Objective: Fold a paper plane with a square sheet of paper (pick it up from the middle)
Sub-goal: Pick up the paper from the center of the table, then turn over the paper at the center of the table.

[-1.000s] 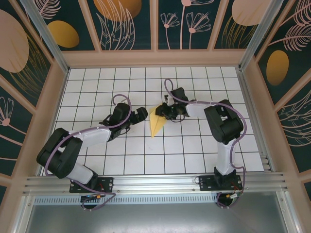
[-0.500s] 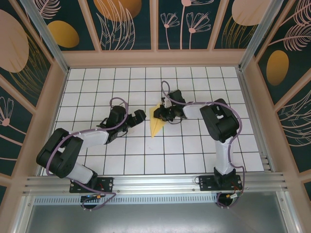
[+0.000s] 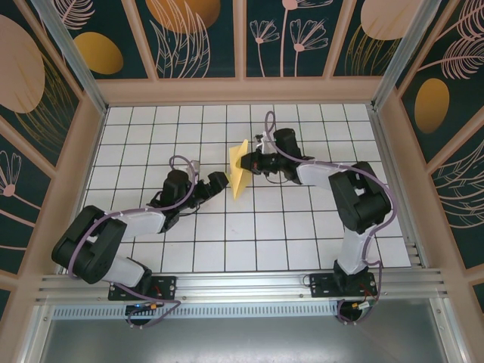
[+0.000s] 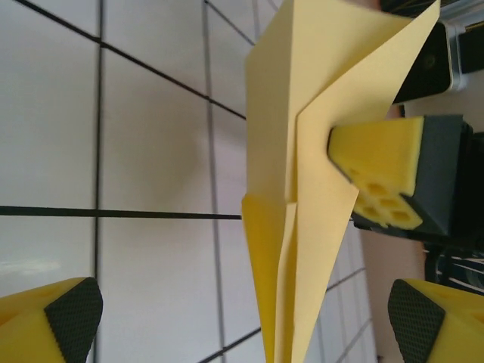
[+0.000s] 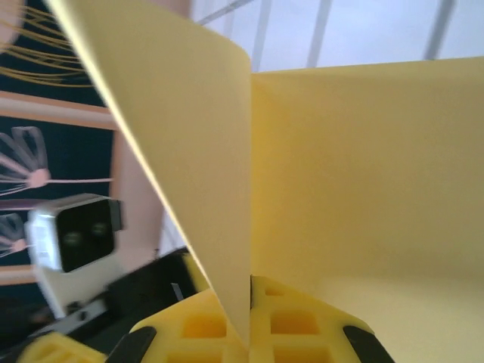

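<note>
1. Pads (image 5: 302, 329) of the right gripper (image 3: 251, 161) are pressing fully shut on the folded paper (image 3: 239, 171), pinching its right side.
2. The paper is standing upright, creased with angled edges, over the middle of the gridded table (image 3: 302, 227).
3. The left gripper (image 3: 220, 180) is hovering just beside the paper, jaws spread wide, holding nothing.

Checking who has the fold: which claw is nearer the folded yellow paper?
Right. The right claw is shut on the folded yellow paper, gripping its right side; the left claw stands open just left of it, not touching.
</note>
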Motion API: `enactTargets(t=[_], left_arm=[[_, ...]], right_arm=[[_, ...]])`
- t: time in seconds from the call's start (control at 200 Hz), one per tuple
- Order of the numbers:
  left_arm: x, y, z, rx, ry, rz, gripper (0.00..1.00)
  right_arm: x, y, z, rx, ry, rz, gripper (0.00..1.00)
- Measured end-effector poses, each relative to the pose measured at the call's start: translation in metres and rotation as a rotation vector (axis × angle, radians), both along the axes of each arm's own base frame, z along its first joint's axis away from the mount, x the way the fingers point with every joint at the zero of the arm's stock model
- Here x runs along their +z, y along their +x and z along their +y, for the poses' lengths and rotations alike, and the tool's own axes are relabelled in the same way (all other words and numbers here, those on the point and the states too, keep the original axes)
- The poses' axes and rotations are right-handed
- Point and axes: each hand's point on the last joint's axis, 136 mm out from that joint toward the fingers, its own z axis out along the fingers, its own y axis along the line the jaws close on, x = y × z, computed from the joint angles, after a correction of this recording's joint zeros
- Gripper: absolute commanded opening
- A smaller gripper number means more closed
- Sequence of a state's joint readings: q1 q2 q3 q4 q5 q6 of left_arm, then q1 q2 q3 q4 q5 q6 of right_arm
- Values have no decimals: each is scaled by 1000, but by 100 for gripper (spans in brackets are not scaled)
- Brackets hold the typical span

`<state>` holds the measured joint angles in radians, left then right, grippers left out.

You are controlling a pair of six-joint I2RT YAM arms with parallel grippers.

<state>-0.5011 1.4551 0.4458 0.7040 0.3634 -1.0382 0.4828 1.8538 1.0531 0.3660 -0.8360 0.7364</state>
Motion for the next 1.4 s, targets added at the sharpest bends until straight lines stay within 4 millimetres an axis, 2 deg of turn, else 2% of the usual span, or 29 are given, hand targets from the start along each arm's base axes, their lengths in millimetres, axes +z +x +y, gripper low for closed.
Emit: enactTargets(t=[0.095, 0.215, 0.445, 0.565, 0.786, 0.846, 0.926, 1.041, 1.151, 1.291, 1.401], left_arm=[[20, -2, -9, -39, -88, -38, 95], [39, -4, -19, -83, -188, -74, 91], [52, -9, -26, -132, -297, -90, 68], [58, -10, -27, -138, -325, -101, 55], [58, -9, -29, -139, -342, -88, 19], [57, -8, -29, -141, -339, -90, 13], [56, -8, -30, -143, -330, -89, 7], [48, -3, -29, -131, -272, -78, 6], [42, 5, -24, -98, -137, -83, 6], [52, 26, -3, 5, 112, -118, 5], [65, 38, 24, 103, 319, -132, 5]], right_arm=[[19, -1, 3, 24, 71, -12, 1], [24, -8, 6, 45, 117, 25, 2], [32, -16, 6, 62, 171, 80, 2], [36, -19, 6, 65, 186, 94, 3], [46, -23, 8, 75, 200, 94, 8], [45, -24, 8, 76, 195, 94, 14], [39, -24, 6, 67, 162, 100, 27], [32, -19, -2, 22, 76, 80, 46], [30, -7, -21, -77, -36, 24, 60], [34, 7, -53, -215, -177, -68, 73], [33, 13, -72, -296, -261, -125, 77]])
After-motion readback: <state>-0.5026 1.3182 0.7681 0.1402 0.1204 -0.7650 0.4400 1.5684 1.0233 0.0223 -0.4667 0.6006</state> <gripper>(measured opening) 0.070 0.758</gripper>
